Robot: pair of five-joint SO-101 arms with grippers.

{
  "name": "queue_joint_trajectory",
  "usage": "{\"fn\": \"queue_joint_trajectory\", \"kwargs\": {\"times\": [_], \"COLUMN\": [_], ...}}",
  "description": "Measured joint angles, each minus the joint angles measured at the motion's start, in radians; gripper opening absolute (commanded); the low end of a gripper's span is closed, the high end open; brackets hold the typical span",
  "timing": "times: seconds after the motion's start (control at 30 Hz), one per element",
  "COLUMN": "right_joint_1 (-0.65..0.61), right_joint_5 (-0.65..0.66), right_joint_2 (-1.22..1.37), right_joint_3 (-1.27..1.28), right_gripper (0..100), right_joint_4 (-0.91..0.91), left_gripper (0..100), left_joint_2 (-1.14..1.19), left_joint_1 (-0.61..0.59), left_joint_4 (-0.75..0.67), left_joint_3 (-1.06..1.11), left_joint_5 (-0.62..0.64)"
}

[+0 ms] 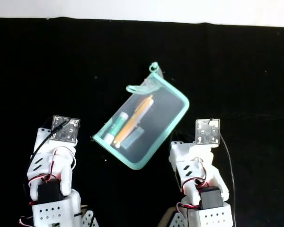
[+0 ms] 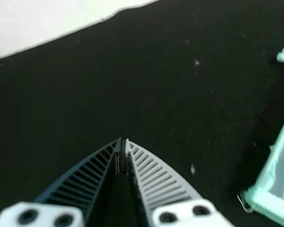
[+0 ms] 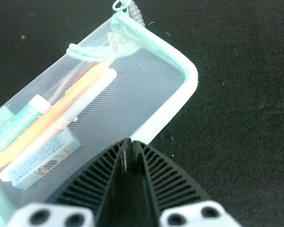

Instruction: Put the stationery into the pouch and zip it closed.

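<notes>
My left gripper (image 2: 122,146) and right gripper (image 3: 128,147) are each pressed together, holding nothing. The mint pouch (image 1: 170,106) lies between my arms with stationery inside. My right wrist view looks through its mesh at an orange pen (image 3: 45,120). My left wrist view catches one corner.

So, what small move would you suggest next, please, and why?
I would probably ease the right claw toward the zip pull to check it is fully home: the stationery already lies inside the pouch, the pull sits at its far corner, and both this claw and the left claw are shut, holding nothing.
</notes>
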Motion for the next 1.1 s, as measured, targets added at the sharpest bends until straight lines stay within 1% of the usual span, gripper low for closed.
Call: {"fn": "queue_joint_trajectory", "kwargs": {"times": [0.23,0.57,0.63,0.73,1.1], "right_joint_1": [0.0,0.0,0.0,0.0,0.0], "right_joint_5": [0.0,0.0,0.0,0.0,0.0], "right_joint_2": [0.0,-0.002,-0.005,-0.005,-0.005], "right_joint_3": [0.005,0.005,0.005,0.005,0.005], "right_gripper": [0.5,0.5,0.5,0.5,0.5], "right_joint_4": [0.02,0.313,0.338,0.351,0.351], "left_gripper": [1,1,1,1,1], "left_joint_2": [0.0,0.0,0.0,0.0,0.0], "left_joint_1": [0.0,0.0,0.0,0.0,0.0], "left_joint_4": [0.167,0.502,0.563,0.589,0.594], "left_joint_3": [0.0,0.0,0.0,0.0,0.0], "left_joint_5": [0.0,0.0,0.0,0.0,-0.002]}}
